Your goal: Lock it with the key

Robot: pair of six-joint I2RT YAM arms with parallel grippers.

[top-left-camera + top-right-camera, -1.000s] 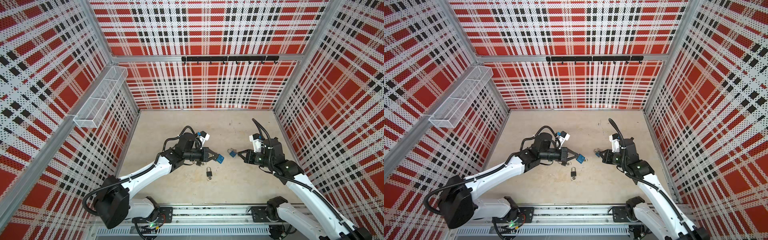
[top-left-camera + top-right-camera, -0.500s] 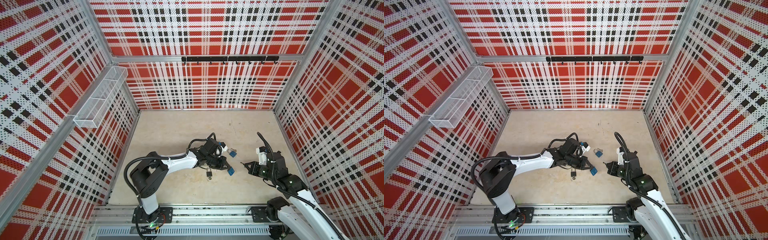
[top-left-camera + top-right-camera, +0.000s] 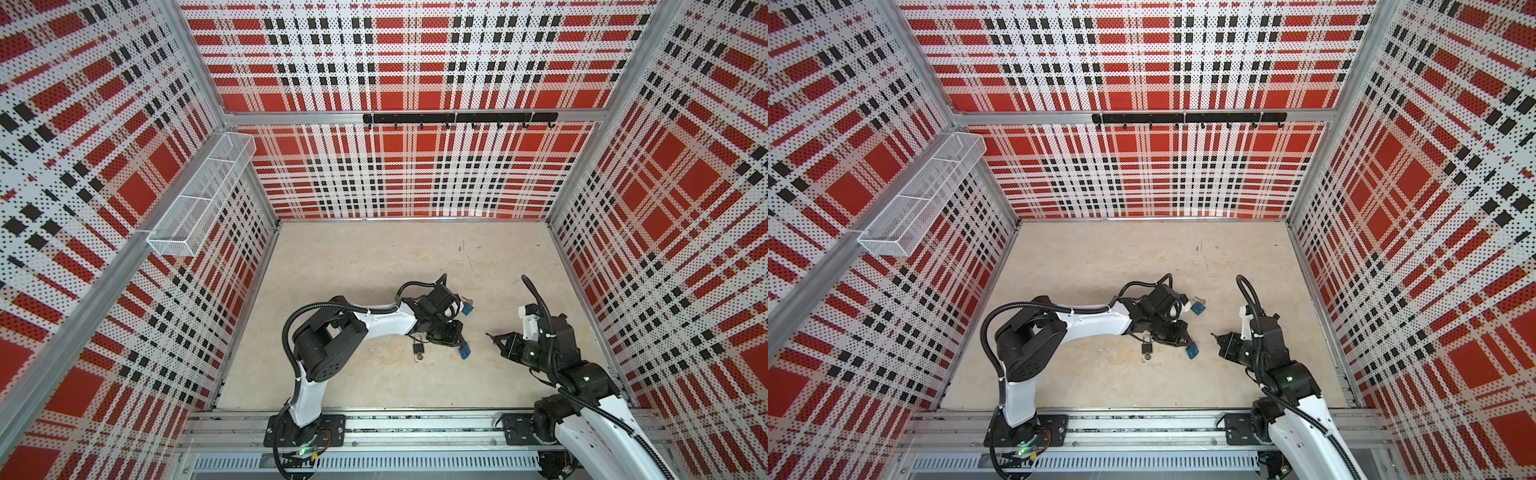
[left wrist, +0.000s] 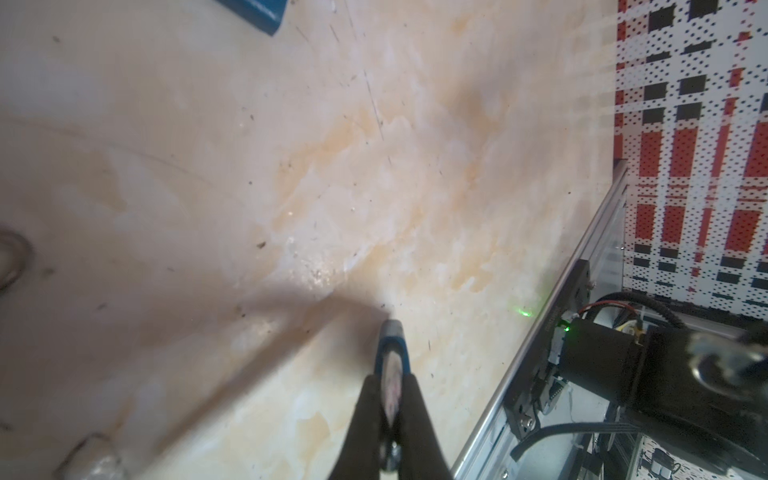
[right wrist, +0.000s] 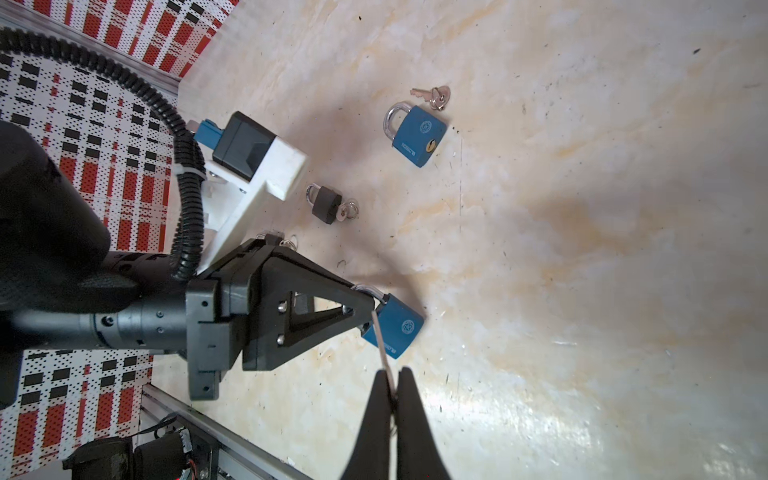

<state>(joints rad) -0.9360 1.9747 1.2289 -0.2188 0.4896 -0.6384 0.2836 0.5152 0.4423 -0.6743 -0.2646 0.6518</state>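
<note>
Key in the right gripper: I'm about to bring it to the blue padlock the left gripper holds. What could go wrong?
1. The left gripper pinches the held blue padlock only by its shackle, so the body may swing when pushed.
2. The key sticks far out of the right gripper; it could twist or slip. The keyhole isn't visible, so alignment is unsure.

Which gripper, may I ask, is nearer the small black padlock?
Left. The left gripper is just beside the black padlock; the right gripper is farther, beyond the held blue padlock.
</note>
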